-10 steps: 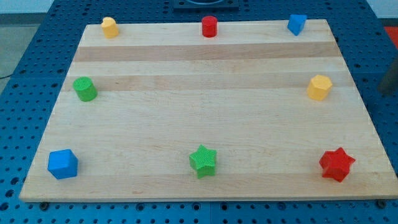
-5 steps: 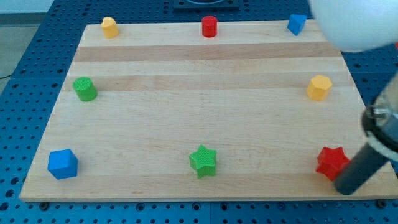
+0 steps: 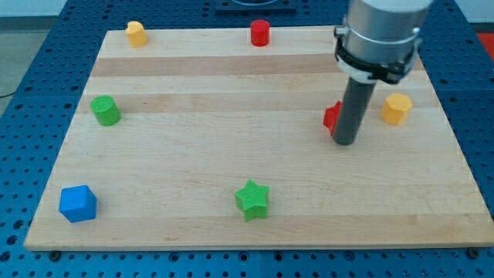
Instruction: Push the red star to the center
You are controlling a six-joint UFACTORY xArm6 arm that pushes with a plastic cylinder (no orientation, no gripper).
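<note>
The wooden board (image 3: 255, 193) fills most of the camera view, resting on a blue perforated table (image 3: 23, 139) that shows around its edges. The arm's grey cylinder body (image 3: 378, 35) comes down from about 1 o'clock of the board's centre and narrows into the dark rod, whose lower end, my tip (image 3: 344, 142), rests on the board at roughly 3 o'clock of centre. There are no fingers to open or close here; the arm ends only in this plain rod. The red star (image 3: 331, 117) sits pressed against the rod's left side, mostly hidden behind it so only a red sliver shows, right of the board's centre at about 2 to 3 o'clock. The yellow hexagonal block (image 3: 397, 108) stands near the rod at its 2 o'clock, apart from it. The blue cube (image 3: 78, 204) lies at 8 o'clock near the lower-left corner. The green star (image 3: 252, 200) sits at 6 o'clock near the bottom edge. The green cylinder (image 3: 106, 110) stands at 9 o'clock by the left edge. The red cylinder (image 3: 260, 33) is at 12 o'clock on the top edge, and the yellow block (image 3: 136, 33), its shape unclear, at 11 o'clock near the top-left corner.
</note>
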